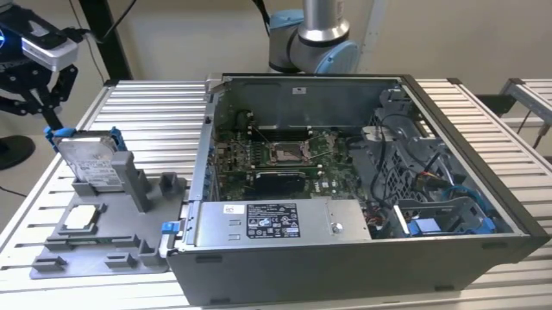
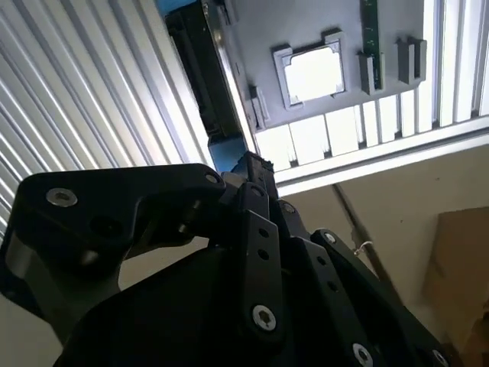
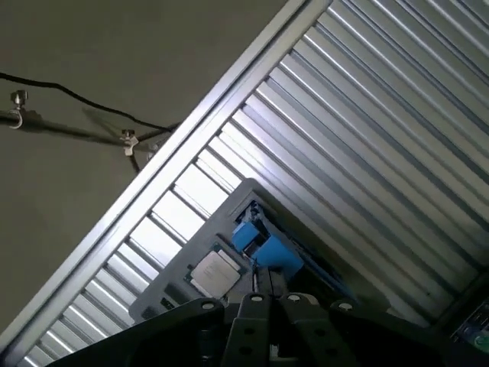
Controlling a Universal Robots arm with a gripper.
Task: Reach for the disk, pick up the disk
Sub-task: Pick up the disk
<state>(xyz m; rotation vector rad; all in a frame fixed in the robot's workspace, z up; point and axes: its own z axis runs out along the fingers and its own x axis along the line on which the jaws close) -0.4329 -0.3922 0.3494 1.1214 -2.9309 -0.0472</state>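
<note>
The disk point(image 1: 86, 155) stands on edge in a slot of the grey holder tray point(image 1: 95, 255) at the exterior view's left, silver face and label showing, with blue rails on its sides. My gripper point(image 1: 53, 124) hangs directly over its upper corner and touches the blue rail there. In both wrist views the fingers sit close together, closed on the blue rail end point(image 3: 263, 245). In the second wrist view the disk's dark edge point(image 2: 195, 73) runs away from the gripper point(image 2: 252, 164). The disk still rests in its slot.
A small silvery square chip point(image 1: 79, 216) lies on the same tray below the disk. An open computer case point(image 1: 345, 245) takes up the middle and the exterior view's right. The arm's base point(image 1: 315, 39) rises behind it. The table top point(image 1: 147, 110) is slatted metal.
</note>
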